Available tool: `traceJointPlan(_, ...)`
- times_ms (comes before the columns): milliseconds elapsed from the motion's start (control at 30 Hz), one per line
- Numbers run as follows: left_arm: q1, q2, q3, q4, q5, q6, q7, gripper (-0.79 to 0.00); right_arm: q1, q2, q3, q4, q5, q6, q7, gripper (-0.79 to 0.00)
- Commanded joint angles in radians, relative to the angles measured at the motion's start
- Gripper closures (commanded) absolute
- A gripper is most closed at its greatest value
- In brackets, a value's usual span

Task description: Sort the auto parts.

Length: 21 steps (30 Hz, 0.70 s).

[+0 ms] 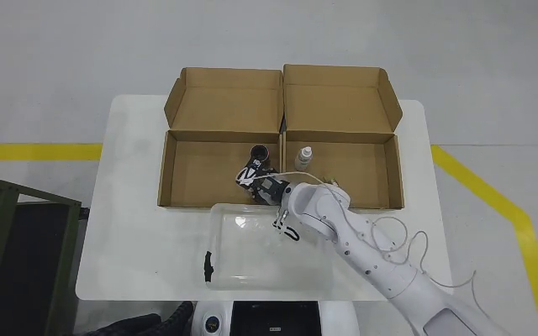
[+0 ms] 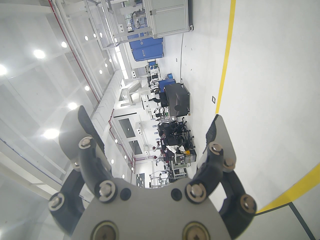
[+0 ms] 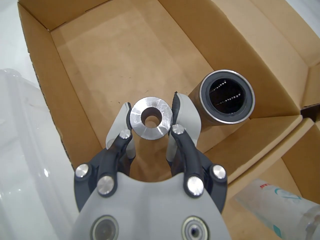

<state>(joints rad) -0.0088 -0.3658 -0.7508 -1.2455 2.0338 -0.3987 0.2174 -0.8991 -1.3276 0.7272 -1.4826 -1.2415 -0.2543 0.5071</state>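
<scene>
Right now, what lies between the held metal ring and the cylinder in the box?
In the right wrist view, just one of the fingers of the right gripper, pressed against the metal ring; the cylinder shows right beyond it.

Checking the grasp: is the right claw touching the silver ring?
Touching: right wrist view shows the right claw clamped on both sides of the silver ring.

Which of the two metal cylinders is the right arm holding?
The smaller plain silver bushing, clamped between the jaws. The larger bearing, dark-rimmed with ball rows inside, sits free beside it.
</scene>
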Motion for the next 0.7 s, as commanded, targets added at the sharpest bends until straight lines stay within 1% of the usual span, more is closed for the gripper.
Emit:
traceJointPlan(0,0.000,0.000,0.000,0.000,0.000,0.000,0.000,-0.785,0.002,-0.003,-0.002,0.005,-0.004,-0.001,0.003,-0.108)
traceJointPlan(267,0.000,0.000,0.000,0.000,0.000,0.000,0.000,-0.785,-0.006,-0.009,0.003,0.002,-0.025,-0.011,0.018,-0.222)
traceJointPlan(300,0.000,0.000,0.000,0.000,0.000,0.000,0.000,-0.785,-0.007,-0.009,0.004,0.001,-0.026,-0.013,0.020,-0.249)
traceJointPlan(567,0.000,0.000,0.000,0.000,0.000,0.000,0.000,-0.785,-0.018,-0.012,0.017,-0.012,-0.036,-0.025,0.031,-0.299)
traceJointPlan(667,0.000,0.000,0.000,0.000,0.000,0.000,0.000,-0.785,-0.023,-0.013,0.024,-0.026,-0.038,-0.030,0.032,-0.296)
